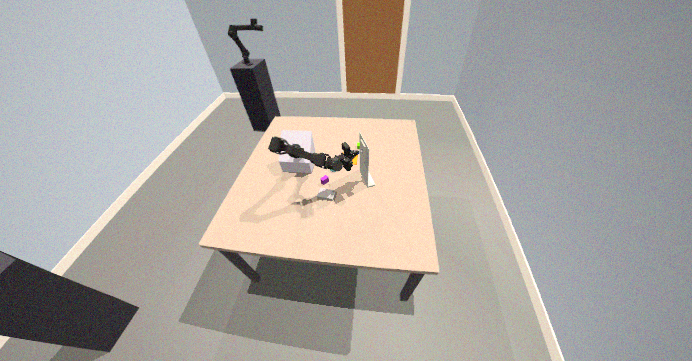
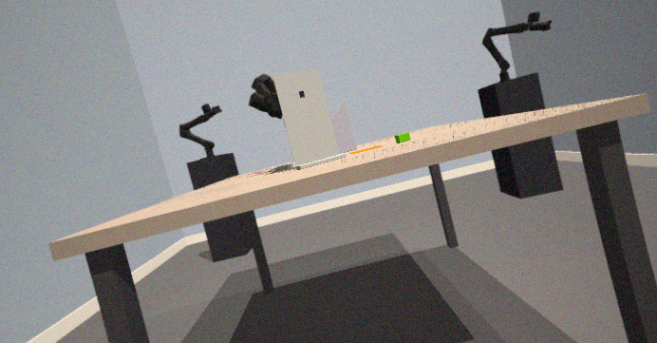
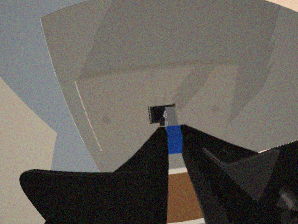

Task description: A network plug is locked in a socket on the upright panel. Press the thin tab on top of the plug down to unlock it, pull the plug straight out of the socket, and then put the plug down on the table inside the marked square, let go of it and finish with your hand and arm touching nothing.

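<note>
The upright panel [image 1: 365,165] [image 2: 309,126] [image 3: 125,92] stands on the table, with the dark socket opening [image 3: 156,114] in its face. My gripper [image 3: 172,132] [image 1: 356,154] is shut on the blue part of the network plug [image 3: 174,140], close in front of the panel. The plug's grey front end overlaps the right part of the opening in the wrist view; how deep it sits there I cannot tell. The thin tab cannot be made out. A flat orange patch [image 1: 355,160] [image 2: 366,149] lies on the table near the panel; whether it is the marked square I cannot tell.
A green block [image 1: 358,145] [image 2: 403,138] is beyond the orange patch. A purple block [image 1: 324,179] and a flat grey object [image 1: 327,195] lie on the near side of the arm. A pale box [image 1: 297,165] stands by the arm. Two other arms stand on dark pedestals.
</note>
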`<state>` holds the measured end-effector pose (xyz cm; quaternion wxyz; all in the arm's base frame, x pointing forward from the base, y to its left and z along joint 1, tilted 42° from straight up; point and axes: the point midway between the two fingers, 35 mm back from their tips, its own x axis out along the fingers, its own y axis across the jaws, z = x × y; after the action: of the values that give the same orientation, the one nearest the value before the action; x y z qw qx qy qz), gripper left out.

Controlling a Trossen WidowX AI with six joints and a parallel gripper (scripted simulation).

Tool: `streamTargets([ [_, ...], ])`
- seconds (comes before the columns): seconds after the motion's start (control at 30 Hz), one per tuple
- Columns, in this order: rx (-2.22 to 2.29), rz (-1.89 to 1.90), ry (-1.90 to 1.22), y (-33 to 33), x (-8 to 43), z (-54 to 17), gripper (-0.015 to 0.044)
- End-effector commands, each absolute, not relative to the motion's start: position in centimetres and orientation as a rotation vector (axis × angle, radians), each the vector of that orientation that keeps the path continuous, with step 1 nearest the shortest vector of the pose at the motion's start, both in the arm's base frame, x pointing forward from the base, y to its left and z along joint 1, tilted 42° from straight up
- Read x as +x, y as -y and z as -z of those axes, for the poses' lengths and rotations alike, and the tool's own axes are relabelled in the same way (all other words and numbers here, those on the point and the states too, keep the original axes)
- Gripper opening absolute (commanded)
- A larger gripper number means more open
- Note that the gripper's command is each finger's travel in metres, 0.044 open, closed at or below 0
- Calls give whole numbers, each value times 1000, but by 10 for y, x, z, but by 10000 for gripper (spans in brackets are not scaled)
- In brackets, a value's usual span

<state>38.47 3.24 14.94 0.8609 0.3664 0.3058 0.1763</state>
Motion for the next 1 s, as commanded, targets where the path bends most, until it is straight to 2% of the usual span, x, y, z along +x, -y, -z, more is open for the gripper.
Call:
streamTargets([
  [0.0,765,-374,-641,-32,382,-150,0],
  [0.97,764,-373,-642,-23,365,-156,0],
])
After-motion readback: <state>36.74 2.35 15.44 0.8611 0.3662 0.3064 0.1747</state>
